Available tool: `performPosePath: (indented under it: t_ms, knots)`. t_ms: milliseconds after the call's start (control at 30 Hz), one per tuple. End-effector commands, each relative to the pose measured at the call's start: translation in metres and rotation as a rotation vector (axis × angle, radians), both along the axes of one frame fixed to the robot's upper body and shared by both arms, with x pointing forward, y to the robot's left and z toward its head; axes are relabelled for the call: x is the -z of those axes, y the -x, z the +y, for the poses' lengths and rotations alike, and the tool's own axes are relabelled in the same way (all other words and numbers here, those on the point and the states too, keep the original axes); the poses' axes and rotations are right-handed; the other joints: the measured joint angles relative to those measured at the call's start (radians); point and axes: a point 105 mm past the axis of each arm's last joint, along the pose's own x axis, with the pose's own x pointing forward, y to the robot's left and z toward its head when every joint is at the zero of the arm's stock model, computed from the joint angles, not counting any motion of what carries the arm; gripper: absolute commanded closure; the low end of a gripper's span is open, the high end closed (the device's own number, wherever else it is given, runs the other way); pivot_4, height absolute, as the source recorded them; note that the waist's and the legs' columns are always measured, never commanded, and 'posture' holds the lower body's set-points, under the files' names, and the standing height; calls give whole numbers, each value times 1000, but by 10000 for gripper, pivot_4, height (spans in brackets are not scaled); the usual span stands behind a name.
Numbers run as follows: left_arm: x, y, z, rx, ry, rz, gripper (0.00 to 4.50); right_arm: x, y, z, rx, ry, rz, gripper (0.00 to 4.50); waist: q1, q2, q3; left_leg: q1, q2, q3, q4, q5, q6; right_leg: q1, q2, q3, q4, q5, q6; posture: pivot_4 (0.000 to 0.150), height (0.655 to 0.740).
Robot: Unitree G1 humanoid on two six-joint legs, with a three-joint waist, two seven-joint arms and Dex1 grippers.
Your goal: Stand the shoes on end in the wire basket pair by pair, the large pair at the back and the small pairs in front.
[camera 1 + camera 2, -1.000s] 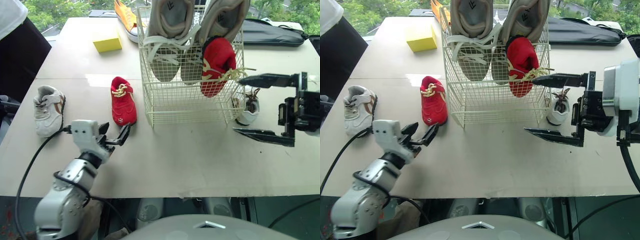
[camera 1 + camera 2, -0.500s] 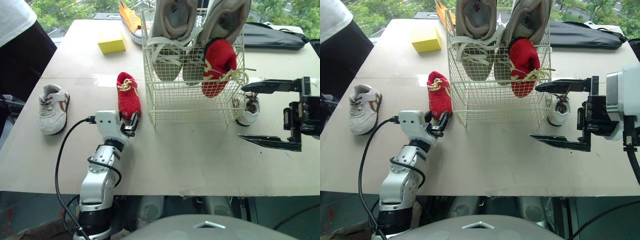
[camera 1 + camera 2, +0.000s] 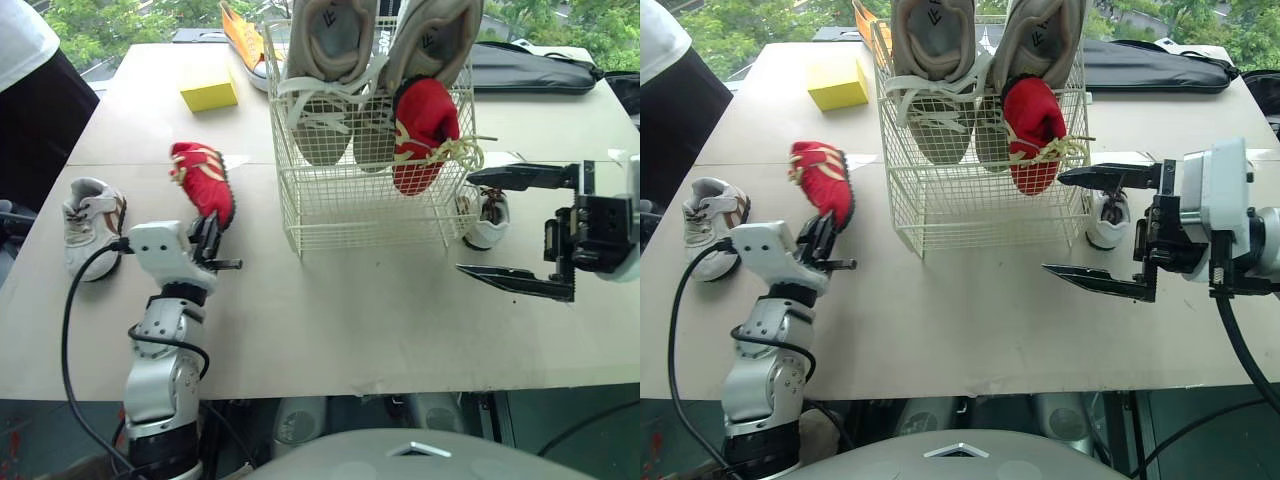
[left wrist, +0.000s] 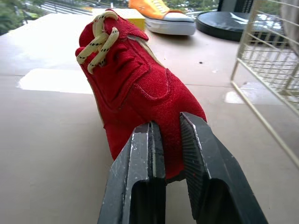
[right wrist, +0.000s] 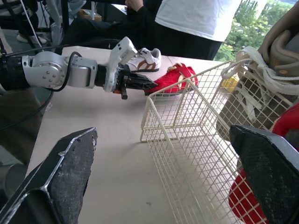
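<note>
**Red shoe held by the left arm, just left of the basket**

Left eye view: the left gripper (image 3: 210,240) is closed on one end of a small red shoe (image 3: 203,182), which is held clear of the table (image 3: 380,320) near its left edge. The shoe's long axis runs up and away from the jaws, leaning toward the far left corner. The wire basket (image 3: 360,215) stands just to the right of it. Two large grey shoes (image 3: 325,60) are stood along the basket's back, and the other red shoe (image 3: 425,125) is stood in its front right part. The front left part appears free, and that is judged to be the slot for the held shoe. The left arm is clearly the nearer one. The right gripper (image 3: 465,222) is spread wide beside the basket's right wall and holds nothing. One white shoe (image 3: 487,215) lies just beyond it; another white shoe (image 3: 83,215) lies by the left edge.

Left wrist view: both fingers (image 4: 140,172) are pressed against the end farthest from the laces, with red suede pinched between them. The basket wire is seen close alongside.

Right wrist view: the two fingers (image 5: 60,172) are set far apart, with the basket between them and the left arm.

It is judged that the shoe must be swung rightward and turned upright before it is lowered in.
</note>
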Motion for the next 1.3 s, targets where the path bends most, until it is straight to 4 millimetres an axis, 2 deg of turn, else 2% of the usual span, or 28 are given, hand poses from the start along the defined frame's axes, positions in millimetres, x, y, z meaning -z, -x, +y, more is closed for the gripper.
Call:
performPosePath:
  t_ms: [33,133,233,333,367,400,533,567,600,633,700,800,867,967,1067,1133,1267,1300]
  knots:
    - [-27,2,-2,6,-42,-80,44121,-8,-3,2,2,-19,-40,0,5,0,0,0,0,0,0,0,0,0,0,0,-1,0,0,1500,7400]
    - [-20,1,-5,36,-48,-27,44945,-7,-6,4,-2,-22,-39,0,8,-1,0,-2,0,0,0,0,0,0,-3,0,-4,0,0,1500,7400]
    - [-3,4,-13,118,-32,67,44945,-6,-8,6,-4,-21,-43,0,8,-1,1,-2,0,-1,-1,-2,3,0,-4,0,-5,0,0,1500,7400]
    - [-7,16,-29,325,-70,92,44945,-8,-8,6,-7,-21,-45,0,6,-1,1,-1,0,-2,-3,-2,3,0,-5,1,-5,0,0,1500,7400]
    - [-9,20,-35,394,-74,94,35579,-8,-8,6,-8,-21,-45,0,6,-1,1,1,0,-1,-7,-2,3,0,-6,1,-6,0,0,1500,7400]
    - [-10,23,-38,436,-73,95,31880,-8,-9,6,-8,-21,-45,0,5,-1,1,1,-1,-1,-9,-2,3,0,-6,1,-6,0,0,1500,7400]
    - [-13,22,-25,408,-22,155,15838,-7,-9,7,-11,-18,-46,0,6,-2,1,1,0,-2,-9,-2,3,-1,-6,0,-6,0,0,1500,7400]
    - [-14,27,-24,466,31,205,9714,-7,-9,8,-10,-19,-47,0,5,-2,1,1,0,-2,-9,-2,3,-1,-6,0,-6,0,0,1500,7400]
    - [-16,31,-23,512,70,241,6696,-7,-9,8,-10,-20,-48,0,3,-2,2,1,0,-2,-9,-2,3,-1,-5,0,-6,0,0,1500,7400]
    - [-21,33,-21,556,91,263,1319,-7,-9,8,-9,-20,-50,0,0,-4,3,1,0,-3,-9,-2,3,-2,-5,0,-5,0,0,1500,7400]
    - [-34,31,-12,603,160,286,351,-7,-9,9,-8,-19,-53,0,-1,-2,3,0,1,-4,-10,-2,3,-3,-4,-1,-5,0,0,1500,7400]
    - [-47,14,20,587,267,399,351,-8,-8,10,-3,-23,-60,0,5,-2,4,1,0,-3,-10,-2,3,-3,-4,0,-4,0,0,1500,7400]
    - [-51,4,32,578,289,413,351,-9,-7,11,4,-27,-65,0,3,-3,4,-1,-1,-3,-9,-2,3,-4,-2,-4,-5,0,0,1500,7400]
    - [-46,-5,43,562,290,466,351,-11,-4,11,10,-34,-67,0,-5,-1,4,0,-1,-3,-11,-2,3,-4,-4,-1,-4,0,0,1500,7400]
    - [-32,-23,52,535,253,536,351,-13,2,10,32,-32,-77,0,-1,-2,4,-2,-1,-2,-12,-2,3,-6,-4,-1,-5,-1,1,1500,7400]
    - [-21,-33,50,544,236,605,351,-14,5,9,52,-29,-78,0,6,-2,5,-3,-1,-2,-12,-2,3,-7,-4,-2,-6,-1,1,1500,7400]
    - [-12,-61,48,525,216,611,351,-14,9,9,79,-24,-84,0,16,-2,4,-4,-2,0,-12,-2,3,-7,-5,-3,-6,-1,0,1500,7400]
    - [-11,-65,48,521,215,614,5308,-14,9,9,84,-22,-84,0,21,-2,4,-3,-3,0,-11,-2,3,-6,-5,-3,-5,-1,0,1500,7400]
